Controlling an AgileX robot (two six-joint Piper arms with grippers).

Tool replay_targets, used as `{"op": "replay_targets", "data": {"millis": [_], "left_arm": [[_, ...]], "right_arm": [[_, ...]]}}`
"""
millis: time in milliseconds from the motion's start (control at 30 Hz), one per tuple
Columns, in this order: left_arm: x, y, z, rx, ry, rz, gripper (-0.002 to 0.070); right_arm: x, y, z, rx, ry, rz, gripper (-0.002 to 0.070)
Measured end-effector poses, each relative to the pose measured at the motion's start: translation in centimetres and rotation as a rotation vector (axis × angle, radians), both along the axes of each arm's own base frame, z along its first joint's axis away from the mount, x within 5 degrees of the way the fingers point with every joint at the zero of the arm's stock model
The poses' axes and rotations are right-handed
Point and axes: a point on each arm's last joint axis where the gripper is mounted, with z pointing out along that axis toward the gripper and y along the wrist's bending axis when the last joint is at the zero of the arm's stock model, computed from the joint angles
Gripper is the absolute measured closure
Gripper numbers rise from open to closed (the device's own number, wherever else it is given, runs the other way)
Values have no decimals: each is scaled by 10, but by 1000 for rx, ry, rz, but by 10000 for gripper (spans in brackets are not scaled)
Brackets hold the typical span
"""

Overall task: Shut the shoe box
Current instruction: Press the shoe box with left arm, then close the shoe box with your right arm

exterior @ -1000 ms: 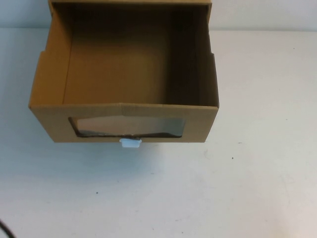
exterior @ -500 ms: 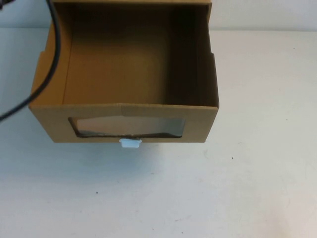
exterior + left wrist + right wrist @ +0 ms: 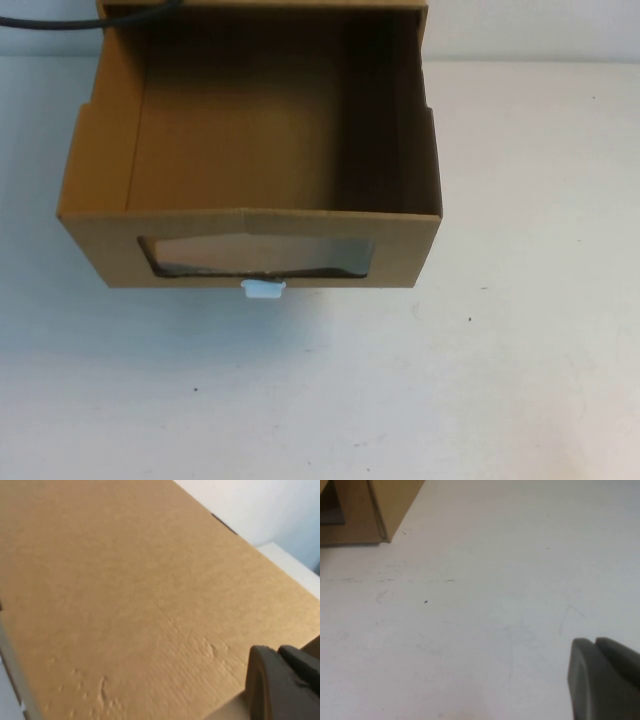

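The shoe box (image 3: 250, 150) is a brown cardboard drawer box. Its drawer is pulled out toward me and is empty inside. The front wall has a clear window (image 3: 258, 255) with a small white pull tab (image 3: 263, 290) below it. Neither gripper shows in the high view. In the left wrist view my left gripper (image 3: 277, 652) is shut and empty, close above a flat brown cardboard face of the box (image 3: 125, 590). In the right wrist view my right gripper (image 3: 595, 642) is shut and empty over the bare table, with a corner of the box (image 3: 380, 510) far from it.
The box stands on a white table (image 3: 480, 380) with open surface in front of it and to its right. A black cable (image 3: 90, 18) crosses the top left corner of the high view, over the box's back edge.
The black cable swept from the lower left corner across the box's left side to the top left corner. The box has not moved.
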Motion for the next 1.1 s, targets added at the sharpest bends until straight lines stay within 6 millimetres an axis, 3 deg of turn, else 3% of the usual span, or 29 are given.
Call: {"op": "replay_targets", "data": {"millis": [167,367,733,1100], "left_arm": [[30,-24,-21,73,18,-38,677],[56,-36,-45,95,42,-41,677],[77,-41,-74,103,90,-33,677],[78,-41,-75,106,96,-37,677]], "right_arm": [[0,0,0,0,0,0,689],[0,0,0,0,0,0,689],[1,0,3,15,-35,-6,689],[3,2,22,530,-172,-58,689]]}}
